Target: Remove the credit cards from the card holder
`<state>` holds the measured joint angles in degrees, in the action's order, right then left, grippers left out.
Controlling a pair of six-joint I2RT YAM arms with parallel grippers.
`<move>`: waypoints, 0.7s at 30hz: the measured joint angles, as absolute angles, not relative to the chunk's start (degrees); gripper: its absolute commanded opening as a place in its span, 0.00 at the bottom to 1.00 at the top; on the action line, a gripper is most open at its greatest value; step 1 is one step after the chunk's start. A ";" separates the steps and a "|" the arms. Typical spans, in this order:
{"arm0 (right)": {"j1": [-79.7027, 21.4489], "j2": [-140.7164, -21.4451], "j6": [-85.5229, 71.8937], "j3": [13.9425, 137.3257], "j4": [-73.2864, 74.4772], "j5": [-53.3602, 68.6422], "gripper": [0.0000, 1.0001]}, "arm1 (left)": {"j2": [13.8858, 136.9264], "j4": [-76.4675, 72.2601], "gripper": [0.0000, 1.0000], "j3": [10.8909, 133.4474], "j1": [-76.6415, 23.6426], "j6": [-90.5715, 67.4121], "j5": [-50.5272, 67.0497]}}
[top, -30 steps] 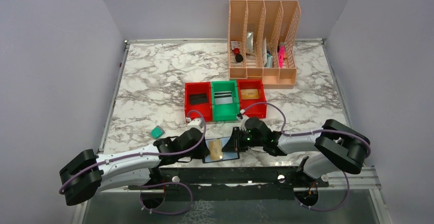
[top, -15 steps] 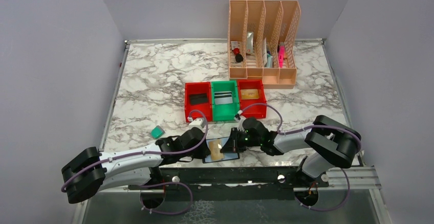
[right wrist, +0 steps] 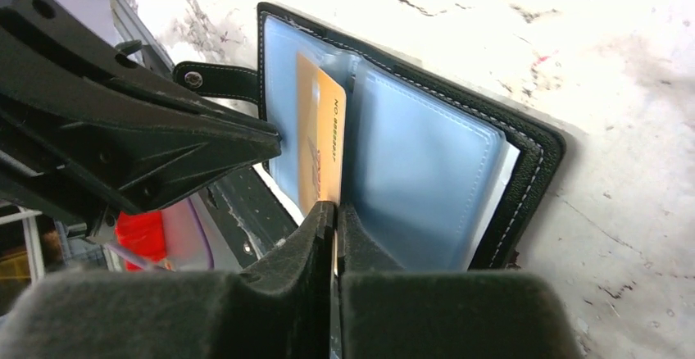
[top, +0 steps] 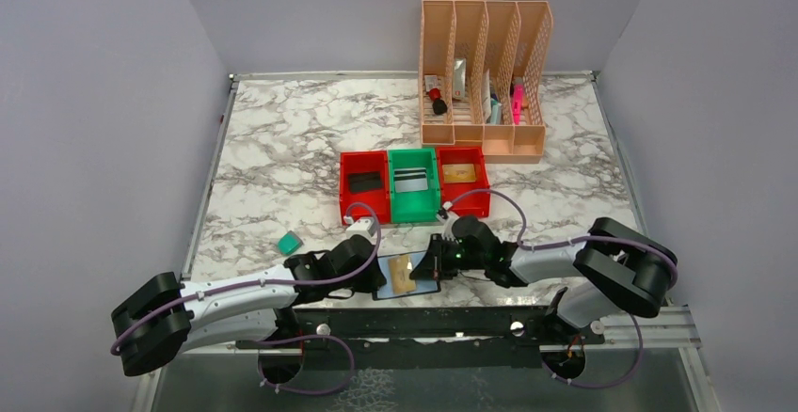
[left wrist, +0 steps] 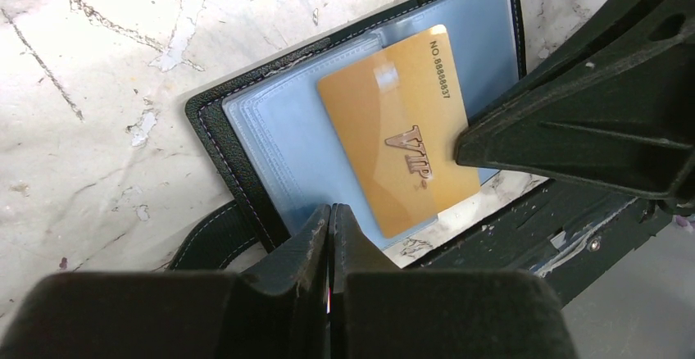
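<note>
The card holder [top: 425, 286] lies open at the table's front edge, blue-grey pockets up, strap tab [left wrist: 209, 240] to the left. A gold VIP card [left wrist: 393, 129] sticks partly out of a pocket. My right gripper [right wrist: 334, 210] is shut on that card's edge [right wrist: 328, 146]; in the top view it [top: 426, 267] sits on the holder's right half. My left gripper [left wrist: 330, 211] is shut, tips pressing on the near edge of the holder's blue-grey inside [left wrist: 270, 146]. In the top view it [top: 375, 277] is at the holder's left side.
Two red bins [top: 364, 183] [top: 461, 175] and a green bin [top: 413, 182] stand just behind, each with a card inside. A peach file organiser [top: 484, 78] stands at the back. A small teal object [top: 289, 242] lies to the left. The black front rail [top: 423, 323] is right below the holder.
My right gripper barely moved over the holder and shut on the gold card's edge. The left gripper stayed on the holder.
</note>
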<state>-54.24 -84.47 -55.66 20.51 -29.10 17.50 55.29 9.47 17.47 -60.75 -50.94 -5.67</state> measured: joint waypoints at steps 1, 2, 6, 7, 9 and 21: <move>-54.24 -84.71 -55.46 20.53 -29.19 17.78 0.19 | 55.29 9.34 0.06 17.43 -60.75 -50.94 -5.67; -54.24 -85.12 -55.42 20.53 -29.39 18.15 0.23 | 55.29 9.26 0.06 17.41 -60.75 -50.92 -5.61; -53.98 -87.20 -55.77 20.56 -31.77 19.86 0.45 | 55.57 8.82 0.06 17.39 -60.75 -50.81 -5.37; -53.98 -87.48 -55.92 20.58 -32.93 20.34 0.47 | 55.59 8.73 0.06 17.39 -60.75 -50.74 -5.32; -53.98 -88.07 -56.18 20.67 -34.48 20.58 0.46 | 55.59 8.60 0.06 17.37 -60.75 -50.72 -5.30; -53.87 -92.86 -56.55 22.09 -37.43 22.33 0.07 | 55.29 7.73 0.05 16.80 -60.75 -50.74 -5.19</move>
